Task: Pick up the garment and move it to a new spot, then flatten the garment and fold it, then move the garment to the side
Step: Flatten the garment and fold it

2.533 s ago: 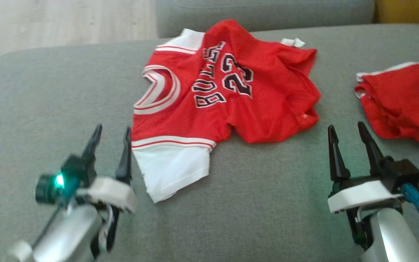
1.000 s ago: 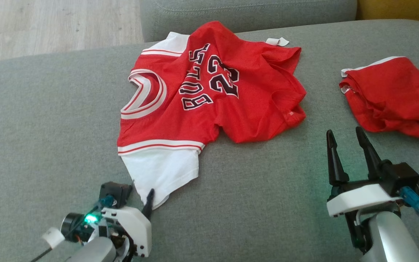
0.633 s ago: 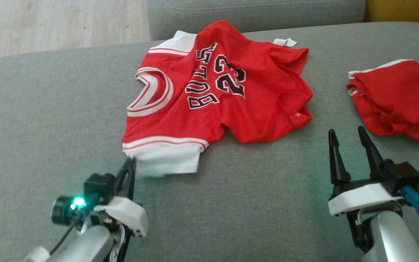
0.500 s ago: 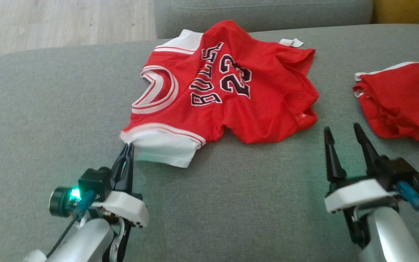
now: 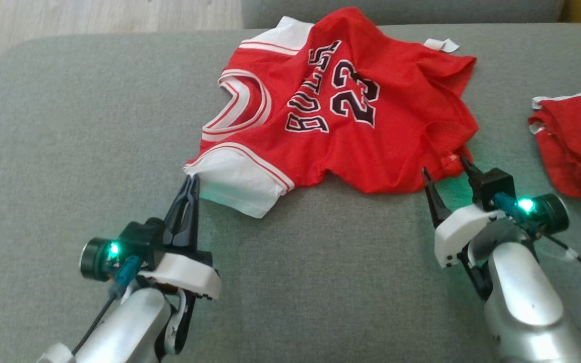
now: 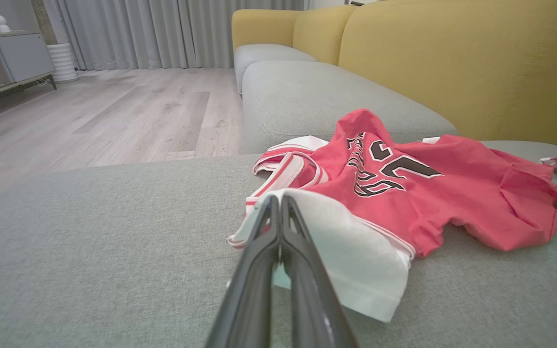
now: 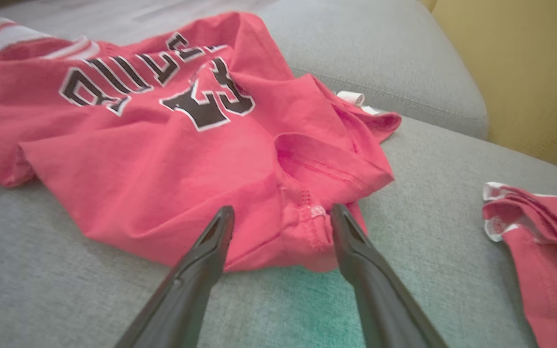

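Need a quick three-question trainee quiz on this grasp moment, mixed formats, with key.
1. True or false: the left gripper is shut on the jersey's white sleeve.
2. The right gripper is: A) shut on the collar; B) open, fingers either side of the jersey's red corner; C) lifted clear, far from any fabric.
3. Fill in: the number printed on the jersey is __.
Key: 1 true; 2 B; 3 23.

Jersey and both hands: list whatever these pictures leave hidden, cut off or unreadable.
- Left wrist view: the shut left hand covers its own pinch, hiding how much of the jersey sleeve it holds.
- Head view: the second red garment is cut by the right edge.
- Head view: the white tag is too small to read.
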